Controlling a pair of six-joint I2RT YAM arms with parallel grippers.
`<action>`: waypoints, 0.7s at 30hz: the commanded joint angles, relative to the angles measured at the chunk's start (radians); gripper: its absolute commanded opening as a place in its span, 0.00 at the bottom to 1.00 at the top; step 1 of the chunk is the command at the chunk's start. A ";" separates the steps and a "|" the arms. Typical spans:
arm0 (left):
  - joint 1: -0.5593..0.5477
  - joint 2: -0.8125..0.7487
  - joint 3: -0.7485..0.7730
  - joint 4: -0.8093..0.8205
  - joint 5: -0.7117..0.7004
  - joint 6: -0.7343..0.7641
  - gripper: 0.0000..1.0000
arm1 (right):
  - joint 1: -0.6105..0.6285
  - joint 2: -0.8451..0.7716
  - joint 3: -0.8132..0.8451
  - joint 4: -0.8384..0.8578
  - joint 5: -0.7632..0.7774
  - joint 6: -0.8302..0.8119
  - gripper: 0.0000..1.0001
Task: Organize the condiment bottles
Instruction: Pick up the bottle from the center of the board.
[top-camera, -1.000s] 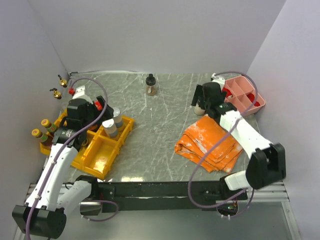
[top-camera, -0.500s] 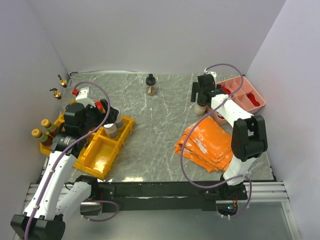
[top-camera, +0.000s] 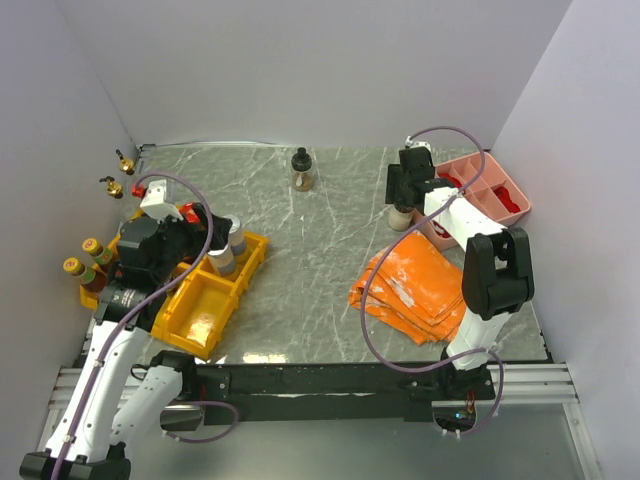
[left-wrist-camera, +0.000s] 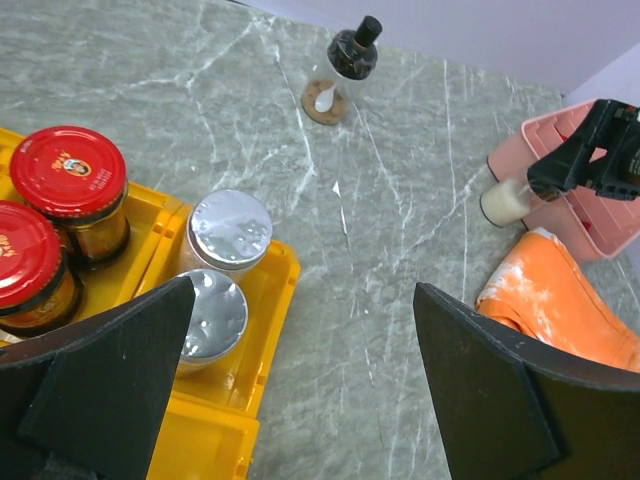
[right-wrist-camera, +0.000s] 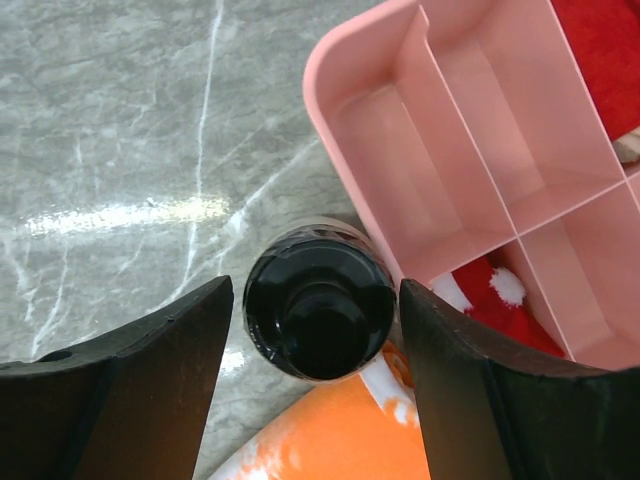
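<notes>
Pale lilac walls close in the grey marbled worktop (top-camera: 330, 250) in front of you. Your right gripper (right-wrist-camera: 315, 292) points down at a slant over a black-capped bottle (right-wrist-camera: 320, 315) that stands upright, touching the pink tray (right-wrist-camera: 400, 150) at its outer corner and at the edge of the orange cloth (top-camera: 420, 285). The jaws are spread, one on each side of the cap. Only slivers of space are left, and the gripper has hold of nothing. The right arm is folded sharply, elbow high over the cloth and forearm running to the tray. Your left gripper (left-wrist-camera: 304, 290) hangs wide apart and empty above the yellow bins (left-wrist-camera: 270, 300), where red-lidded jars (left-wrist-camera: 68, 170) and silver-lidded jars (left-wrist-camera: 230, 225) sit. That arm rises from the near left corner, wrist tilted across the worktop. A black-stoppered bottle (left-wrist-camera: 352, 55) stands alone near the back wall.
</notes>
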 joint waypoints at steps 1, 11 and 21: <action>-0.003 -0.021 -0.003 0.036 -0.040 0.020 0.96 | -0.001 0.020 0.040 0.022 -0.010 -0.008 0.75; -0.003 -0.031 0.000 0.008 -0.085 0.019 0.96 | 0.043 0.007 0.018 0.012 -0.064 0.001 0.63; -0.003 -0.015 0.026 -0.030 -0.206 -0.026 0.96 | 0.358 -0.117 -0.129 0.026 -0.014 0.041 0.57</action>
